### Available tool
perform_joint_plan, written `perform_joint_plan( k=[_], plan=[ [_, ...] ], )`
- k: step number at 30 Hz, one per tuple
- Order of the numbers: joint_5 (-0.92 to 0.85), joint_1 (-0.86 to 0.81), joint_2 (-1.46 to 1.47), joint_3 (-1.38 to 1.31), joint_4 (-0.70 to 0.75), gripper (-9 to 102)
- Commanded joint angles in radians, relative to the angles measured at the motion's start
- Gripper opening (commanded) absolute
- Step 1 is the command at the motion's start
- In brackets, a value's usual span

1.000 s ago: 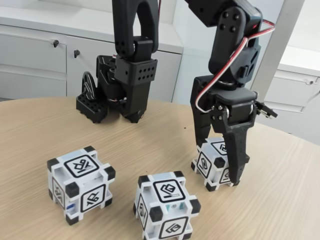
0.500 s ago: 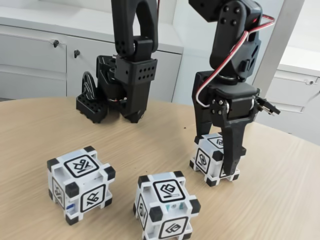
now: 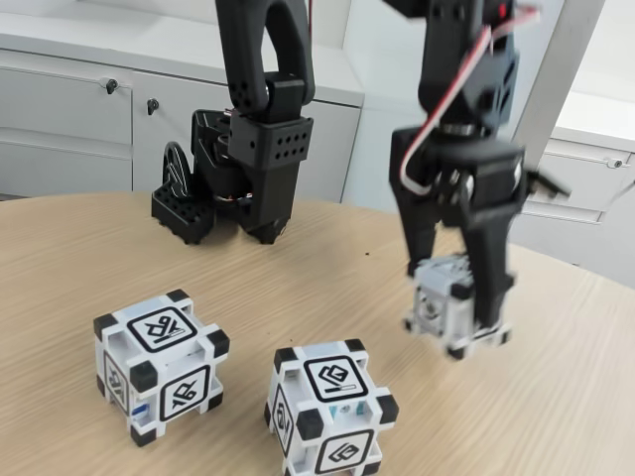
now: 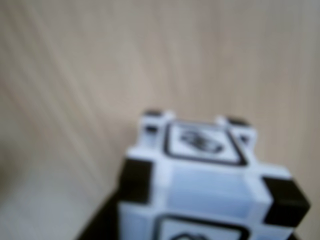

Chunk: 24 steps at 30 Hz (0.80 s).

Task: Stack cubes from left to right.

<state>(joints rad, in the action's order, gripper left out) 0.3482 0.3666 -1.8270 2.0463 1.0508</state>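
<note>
I have the gripper (image 3: 464, 302) clamped on the right-hand cube (image 3: 448, 309) in the fixed view, one finger down each side. The cube looks clear of the wooden table (image 3: 89, 248), though the blur keeps me from being certain. It sits low between the fingers, tilted a little, which I read as a side pinch taken near its upper half so the bottom face stays free for setting down on another cube.

In the wrist view the same held cube (image 4: 200, 175) is close under the camera, a glyph face turned up, with bare table grain behind it and nothing beneath, which fits a cube that has left the surface.

The other two cubes rest on the table, well apart from the held one: the left cube (image 3: 159, 365) near the left edge and the middle cube (image 3: 329, 407) nearer the bottom of the fixed view. They stand apart from each other, both square on their bases, glyph faces up, so either offers a flat top.

A second black arm (image 3: 253, 129) hangs folded behind them, over the table's back edge, out of the working path.

My judgement: stacking has barely begun, with no cube yet on another. The next move calls for carrying this cube leftward over a neighbour and levelling it before lowering; the tilt could make it land on a corner block and slide off.
</note>
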Motion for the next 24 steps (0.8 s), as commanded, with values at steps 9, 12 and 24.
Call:
perform_joint_plan(
  k=[9,12,24],
  plan=[
    [-0.080,-0.038,-0.362,-0.015,0.000,17],
    [-0.083,-0.106,-0.407,-0.020,0.000,17],
    [-0.146,-0.330,-0.431,-0.028,0.000,17]
  ],
)
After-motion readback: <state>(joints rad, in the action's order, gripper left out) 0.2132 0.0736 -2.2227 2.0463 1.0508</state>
